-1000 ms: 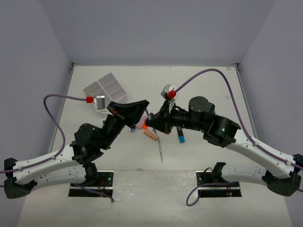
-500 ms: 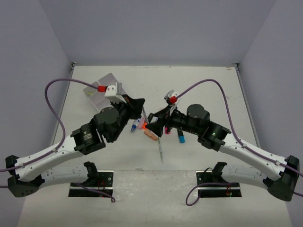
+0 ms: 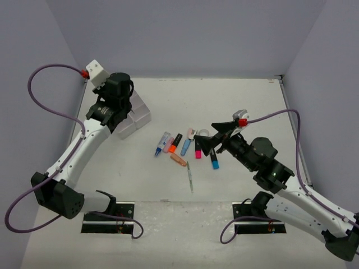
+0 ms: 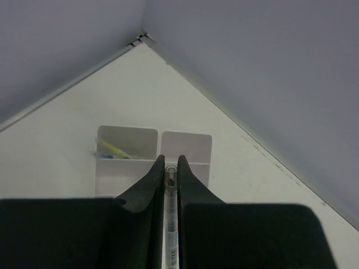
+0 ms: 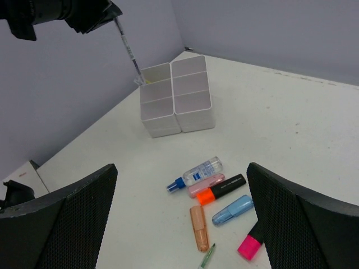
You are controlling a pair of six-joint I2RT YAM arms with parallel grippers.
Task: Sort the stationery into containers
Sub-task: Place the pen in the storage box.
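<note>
My left claw (image 4: 170, 163) is clenched on a thin pen (image 5: 128, 49), holding it nearly upright, tip down, over the tray (image 5: 193, 120) near the worktop's (image 3: 241, 101) far-left corner. The tip looks level with the rim of the compartment holding a yellow pen (image 4: 115, 150), but I can't be sure it is inside the wall.

I judge this to be the drop-off step. Next I need the tip clearly within one compartment before I let go.

My right claw (image 3: 208, 137) is spread wide and empty, hanging above the loose pile mid-worktop: an orange highlighter (image 5: 221, 189), a blue highlighter (image 5: 233, 210), a peach highlighter (image 5: 199, 228) and a small bottle (image 5: 196, 172).

The side wall (image 3: 56, 84) is close beside my left arm, so there is little swing that way. Nothing stands along the worktop's right edge, and the two arms are well apart.
</note>
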